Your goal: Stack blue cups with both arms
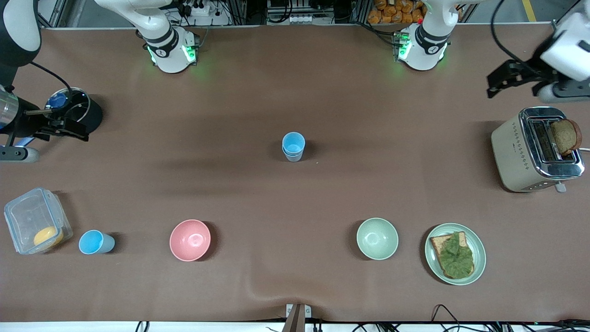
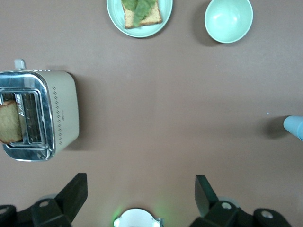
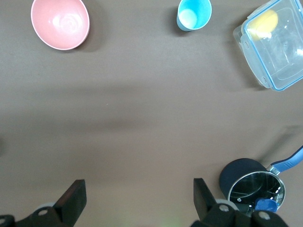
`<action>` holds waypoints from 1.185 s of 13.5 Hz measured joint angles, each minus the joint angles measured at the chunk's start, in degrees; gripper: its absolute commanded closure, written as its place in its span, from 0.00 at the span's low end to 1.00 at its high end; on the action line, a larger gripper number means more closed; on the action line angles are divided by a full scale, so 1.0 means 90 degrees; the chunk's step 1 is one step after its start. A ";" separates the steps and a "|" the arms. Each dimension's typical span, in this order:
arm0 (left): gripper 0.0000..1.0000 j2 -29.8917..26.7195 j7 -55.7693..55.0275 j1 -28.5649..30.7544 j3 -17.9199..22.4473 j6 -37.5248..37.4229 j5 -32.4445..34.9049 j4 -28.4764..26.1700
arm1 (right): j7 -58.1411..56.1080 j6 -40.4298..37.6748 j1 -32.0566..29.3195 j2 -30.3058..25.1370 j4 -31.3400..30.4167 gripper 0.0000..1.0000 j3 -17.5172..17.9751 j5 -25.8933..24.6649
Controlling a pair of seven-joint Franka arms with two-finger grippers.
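Note:
Two light-blue cups (image 1: 293,146) stand nested in one stack at the middle of the table; the left wrist view catches only their edge (image 2: 294,126). A single blue cup (image 1: 95,242) (image 3: 193,14) stands near the front camera, beside the clear box at the right arm's end. My right gripper (image 1: 73,128) (image 3: 137,195) hangs open and empty over the table by the dark pot. Above the toaster at the left arm's end, my left gripper (image 1: 492,86) (image 2: 138,191) is also open with nothing in it. Both grippers are well away from the cups.
A pink bowl (image 1: 190,240) and a pale-green bowl (image 1: 377,238) sit near the front camera. A plate with toast and lettuce (image 1: 455,253), a toaster holding bread (image 1: 537,150), a clear box (image 1: 34,220) and a dark pot (image 1: 78,108) line the table's ends.

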 measured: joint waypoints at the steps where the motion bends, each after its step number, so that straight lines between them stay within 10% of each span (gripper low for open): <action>1: 0.00 0.0009 0.0055 -0.0030 0.0137 0.0238 -0.0148 -0.0072 | 0.0000 0.0000 0.0000 0.0000 0.0000 0.00 0.0000 0.0000; 8: 0.00 -0.0481 0.0055 -0.0111 0.0256 0.1170 -0.0285 -0.1385 | 0.0000 0.0000 0.0000 0.0001 -0.0007 0.00 -0.0001 0.0002; 16: 0.00 -0.0645 0.0078 -0.0138 0.0354 0.0699 -0.0219 -0.1138 | 0.0000 0.0012 0.0000 0.0002 -0.0013 0.00 0.0002 0.0114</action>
